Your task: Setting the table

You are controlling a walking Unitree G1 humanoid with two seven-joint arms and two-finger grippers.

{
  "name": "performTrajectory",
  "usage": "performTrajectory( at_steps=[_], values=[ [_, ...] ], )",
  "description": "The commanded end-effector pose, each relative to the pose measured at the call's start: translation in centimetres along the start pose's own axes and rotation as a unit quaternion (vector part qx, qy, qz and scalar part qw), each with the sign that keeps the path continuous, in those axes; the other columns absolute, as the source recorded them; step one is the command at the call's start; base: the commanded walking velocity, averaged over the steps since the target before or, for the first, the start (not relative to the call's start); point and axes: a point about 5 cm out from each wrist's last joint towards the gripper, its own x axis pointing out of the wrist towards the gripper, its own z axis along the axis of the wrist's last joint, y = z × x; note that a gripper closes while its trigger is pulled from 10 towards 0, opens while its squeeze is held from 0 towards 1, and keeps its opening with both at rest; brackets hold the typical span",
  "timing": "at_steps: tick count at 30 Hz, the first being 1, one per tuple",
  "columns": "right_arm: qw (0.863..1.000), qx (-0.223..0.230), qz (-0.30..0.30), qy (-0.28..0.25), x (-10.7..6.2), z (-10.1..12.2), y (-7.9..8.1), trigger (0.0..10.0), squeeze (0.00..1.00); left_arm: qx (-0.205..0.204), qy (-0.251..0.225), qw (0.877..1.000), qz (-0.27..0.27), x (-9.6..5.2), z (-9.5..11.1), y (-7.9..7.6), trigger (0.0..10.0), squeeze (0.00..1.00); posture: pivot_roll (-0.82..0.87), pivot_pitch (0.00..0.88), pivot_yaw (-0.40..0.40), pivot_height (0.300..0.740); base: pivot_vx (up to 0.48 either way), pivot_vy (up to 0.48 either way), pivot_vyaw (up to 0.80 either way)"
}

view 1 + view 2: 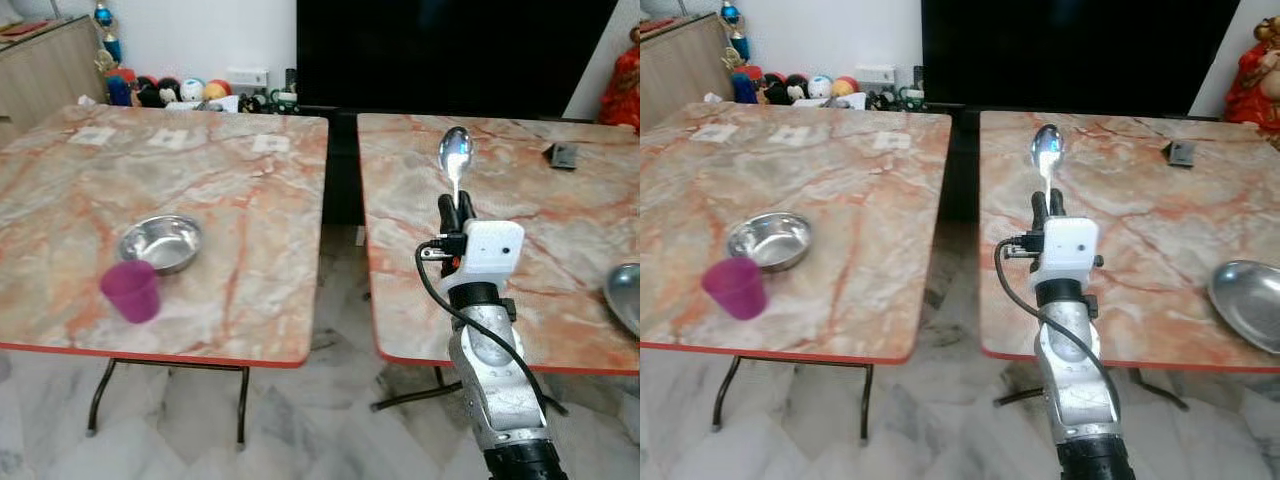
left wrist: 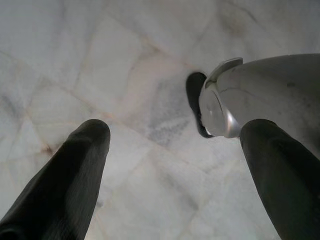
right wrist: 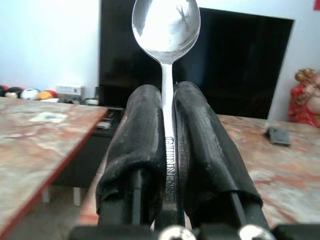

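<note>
My right gripper point(image 1: 456, 205) is shut on the handle of a steel spoon point(image 1: 455, 152), whose bowl stands upright above the near edge of the right marble table point(image 1: 560, 240). In the right wrist view the spoon point(image 3: 166, 25) rises between the two black fingers point(image 3: 142, 150). On the left table point(image 1: 240, 190) a steel bowl point(image 1: 160, 242) sits beside a purple cup point(image 1: 131, 291). A steel plate point(image 1: 1247, 300) lies near the right table's front edge. The left gripper point(image 2: 170, 165) hangs open over the floor.
A gap with marble floor point(image 1: 335, 290) separates the two tables. A black TV point(image 1: 450, 50) stands behind them, toys point(image 1: 170, 92) line the back wall, and a red figurine point(image 1: 622, 80) stands at the far right. A small dark object point(image 1: 562, 155) lies on the right table.
</note>
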Motion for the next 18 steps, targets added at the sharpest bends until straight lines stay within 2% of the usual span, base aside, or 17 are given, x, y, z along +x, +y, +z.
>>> performTrajectory(
  at_steps=[1, 18],
  values=[
    [1.000, -0.005, -0.014, 0.000, -0.01, 0.09, -0.88, 10.0, 0.00, 0.000, 0.011, 1.000, -0.008, -0.02, -0.45, -0.56, 10.0, 0.00, -0.01, 0.076, 0.015, 0.740, 0.000, -0.428, 0.00],
    [1.000, -0.008, -0.022, -0.003, 0.16, 0.27, -1.34, 10.0, 0.00, 0.001, 0.009, 1.000, -0.009, 0.01, -0.32, -0.53, 10.0, 0.00, -0.02, 0.096, 0.016, 0.740, 0.000, -0.426, 0.00]
  ],
)
